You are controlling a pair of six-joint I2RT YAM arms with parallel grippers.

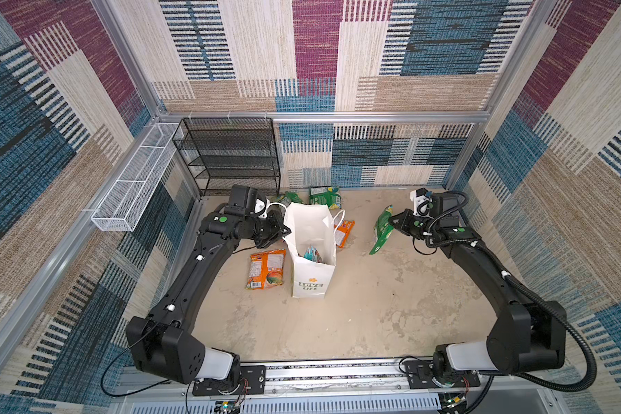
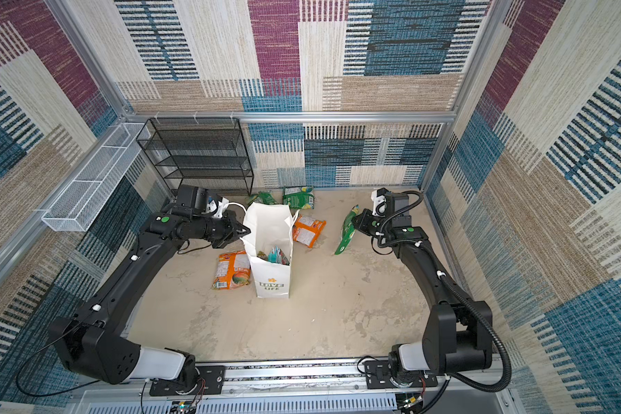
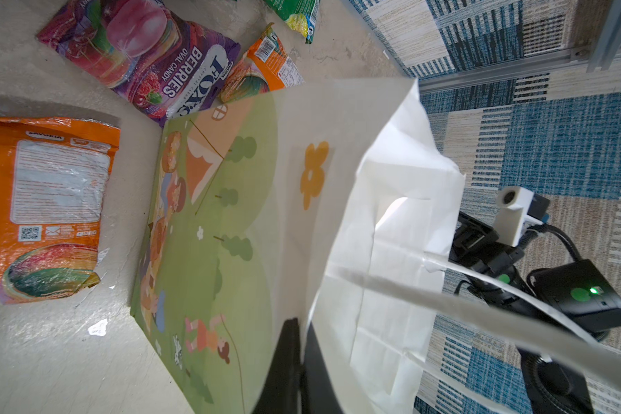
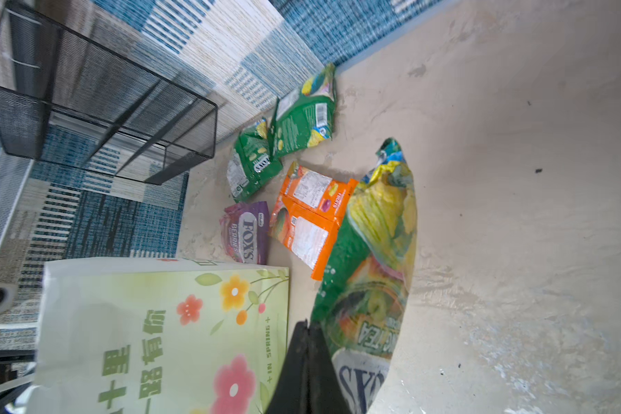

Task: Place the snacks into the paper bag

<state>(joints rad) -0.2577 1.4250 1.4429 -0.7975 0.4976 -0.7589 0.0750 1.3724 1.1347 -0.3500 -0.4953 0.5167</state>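
- Left gripper (image 1: 284, 232) is clamped on the bag (image 1: 312, 222), at the rim on the bag's left side.
- In the left wrist view, the fingers (image 3: 285, 365) are seen closed, with the bag's wall pinched between them.
- The bag is stood upright mid-table (image 1: 391, 304), mouth open and "LOVE LIFE" face turned to the near edge.
- One cord handle is looped over by the left gripper. The other hangs off the bag's right side.
- A teal packet (image 1: 312, 254) is seen inside the bag, with something darker beside it that cannot be made out.
- Right gripper (image 1: 395, 220) is clenched on one edge of a green packet (image 1: 382, 233).
- That packet is held right of the bag, well apart from it, tilted and edge-on to the top views. Whether its lower end touches the table cannot be told.
- Left on the table:
  - One orange packet (image 1: 266, 269) lies flat just beside the bag's left side, label side up.
  - One more orange packet is behind the bag on its right.
  - A purple packet (image 4: 247, 233) lies close behind the bag and is hidden in both top views.
  - Two green ones (image 1: 325, 197) lie against the back wall, next to the black mesh rack (image 1: 230, 157).
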